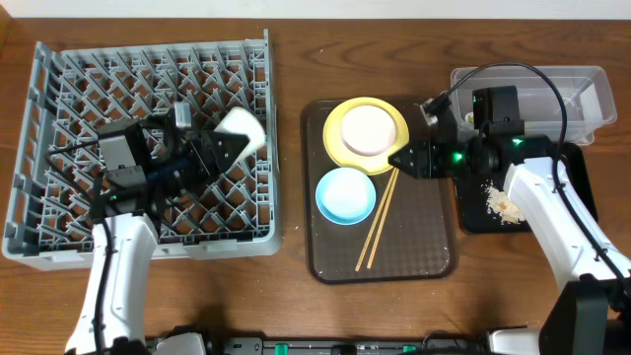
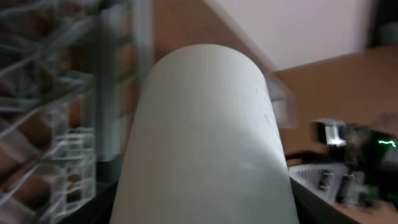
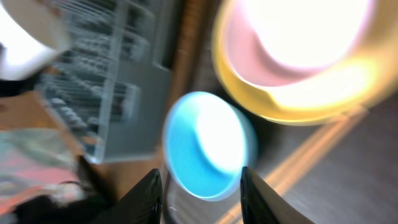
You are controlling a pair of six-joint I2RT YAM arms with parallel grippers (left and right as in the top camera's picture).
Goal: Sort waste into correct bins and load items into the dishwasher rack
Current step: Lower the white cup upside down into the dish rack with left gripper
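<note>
My left gripper is shut on the small cream cup, holding it tilted over the right part of the grey dishwasher rack. In the left wrist view the cup fills the frame and hides the fingers. My right gripper hovers open over the brown tray, by the yellow plate's right edge. The white bowl sits on that plate. The light-blue bowl and two chopsticks lie below. In the right wrist view the gripper has nothing between its fingers, with the blue bowl beyond them.
The brown serving tray lies at centre. A clear tub stands at the back right. In front of it the black tray holds off-white crumbs, partly under my right arm.
</note>
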